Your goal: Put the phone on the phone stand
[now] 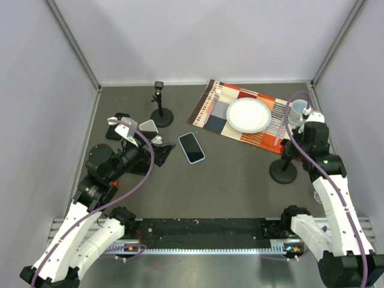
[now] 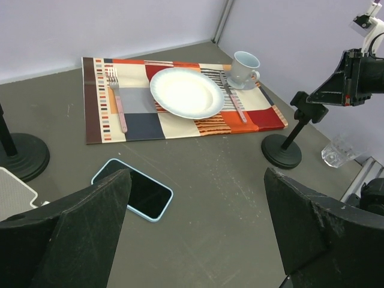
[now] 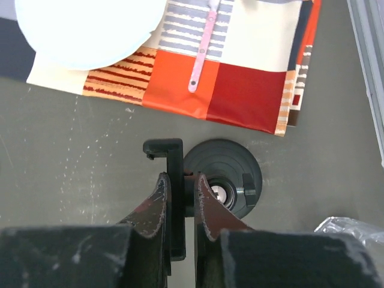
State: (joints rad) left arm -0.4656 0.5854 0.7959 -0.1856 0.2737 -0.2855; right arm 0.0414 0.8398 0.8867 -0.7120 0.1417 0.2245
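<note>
Left pincer (image 2: 198,240) wide open, lower frame: straddle phone (image 2: 133,189) across its narrow width; right pincer (image 3: 181,201) pinches pole mount (image 3: 174,198).

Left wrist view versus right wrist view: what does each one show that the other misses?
Only the left wrist view shows the phone lying flat on the table, the fork, the mug, a corner of the white phone stand at the left edge, and the left gripper open and empty. Only the right wrist view shows up close the right gripper closed around the clamp of a black pole stand. Both show the plate, the placemat, that stand's round base and a clear glass.
</note>
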